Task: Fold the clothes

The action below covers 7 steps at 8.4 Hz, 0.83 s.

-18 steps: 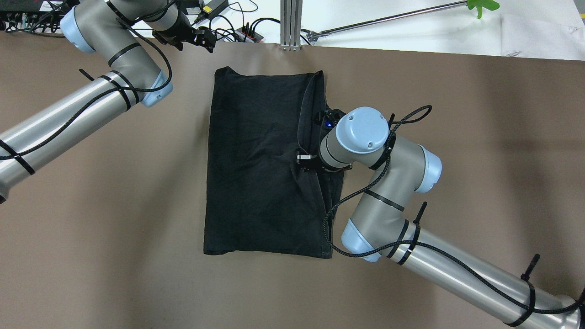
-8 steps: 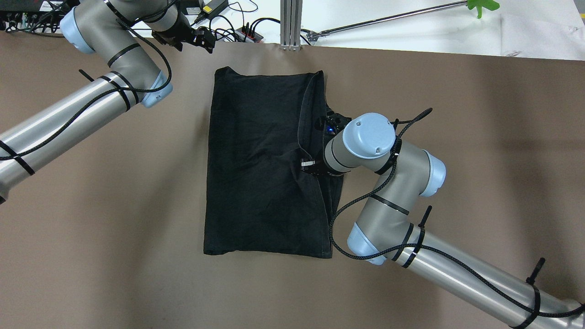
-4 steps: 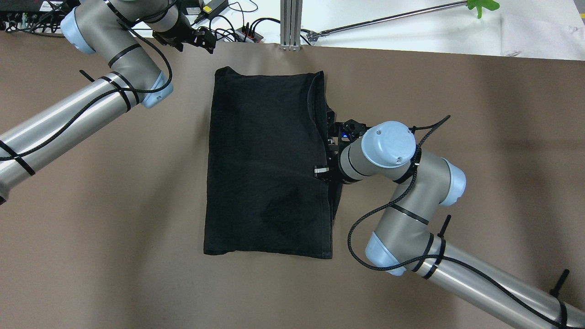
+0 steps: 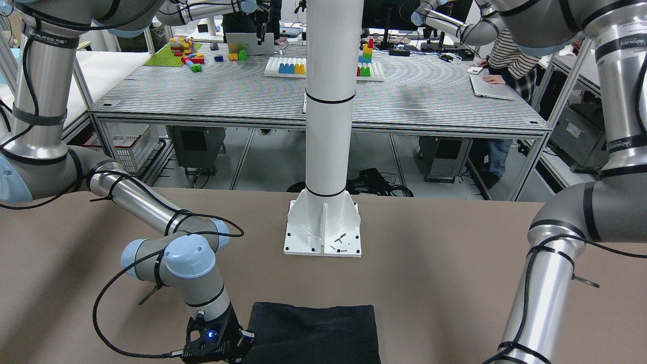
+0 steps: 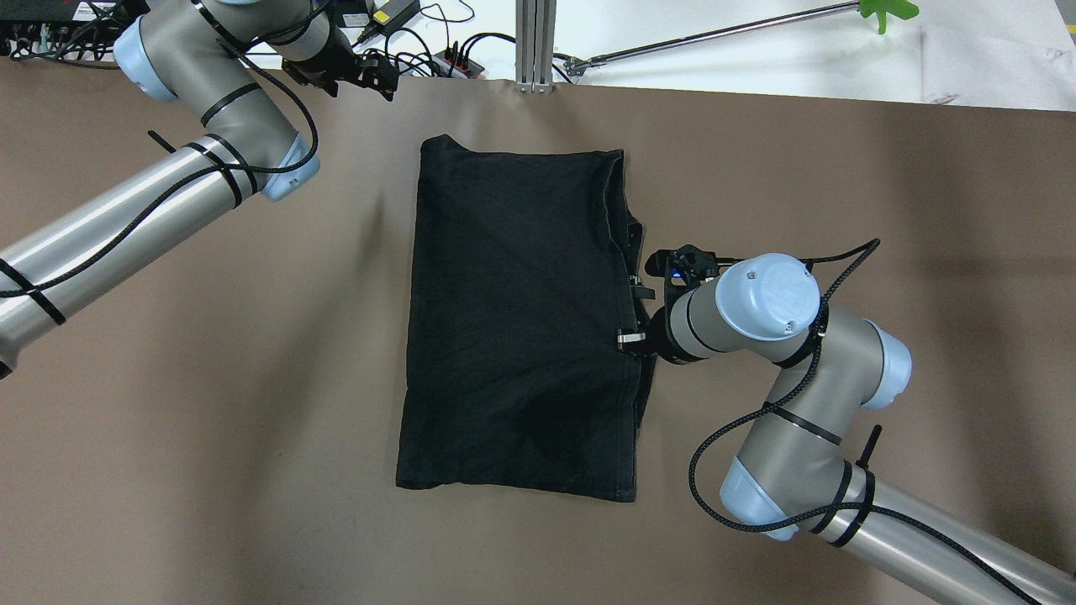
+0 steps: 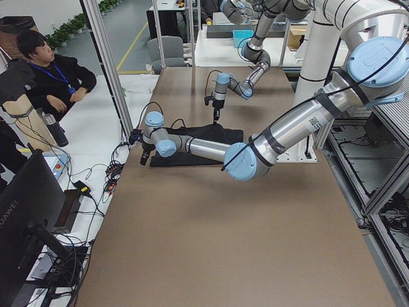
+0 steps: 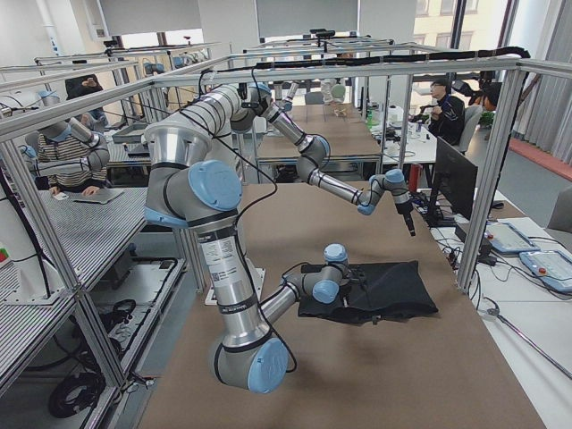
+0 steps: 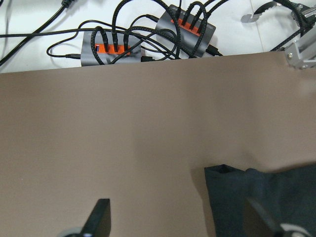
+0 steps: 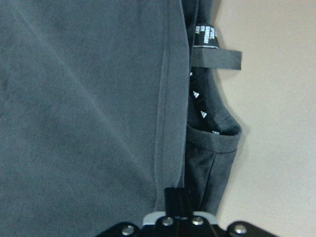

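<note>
On table, right tool pinching clothes

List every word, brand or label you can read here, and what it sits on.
"HUAWEI": on the back of the monitor, at the exterior left view's lower left.
Band on the right arm: lettering too blurred to read.
Tag on the clothes: white print, too small to read.

Right end effector clamped, left arm outstretched
</note>
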Each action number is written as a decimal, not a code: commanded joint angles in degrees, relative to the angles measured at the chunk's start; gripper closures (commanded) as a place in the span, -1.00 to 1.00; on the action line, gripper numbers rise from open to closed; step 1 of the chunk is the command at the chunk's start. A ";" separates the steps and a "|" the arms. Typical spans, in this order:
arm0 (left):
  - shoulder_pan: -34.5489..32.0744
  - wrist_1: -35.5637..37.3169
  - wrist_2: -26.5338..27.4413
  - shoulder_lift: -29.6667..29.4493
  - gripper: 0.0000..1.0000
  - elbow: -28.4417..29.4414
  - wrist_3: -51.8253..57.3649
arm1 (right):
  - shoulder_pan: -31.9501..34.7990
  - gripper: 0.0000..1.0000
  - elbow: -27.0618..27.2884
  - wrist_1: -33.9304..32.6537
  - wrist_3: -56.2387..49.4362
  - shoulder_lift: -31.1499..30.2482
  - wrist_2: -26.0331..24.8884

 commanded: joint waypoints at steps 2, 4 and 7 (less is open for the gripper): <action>0.03 0.09 -0.32 1.01 -0.89 -1.92 -0.19 | 1.15 -0.78 0.32 -0.34 1.69 2.35 0.08; 0.03 0.09 -0.32 1.18 -0.89 -2.19 -0.27 | 0.90 -0.76 1.54 0.36 16.47 0.52 -0.01; 0.12 0.09 -0.23 2.24 -0.89 -3.51 -0.36 | -4.35 -0.74 8.65 0.45 35.40 -5.80 -5.77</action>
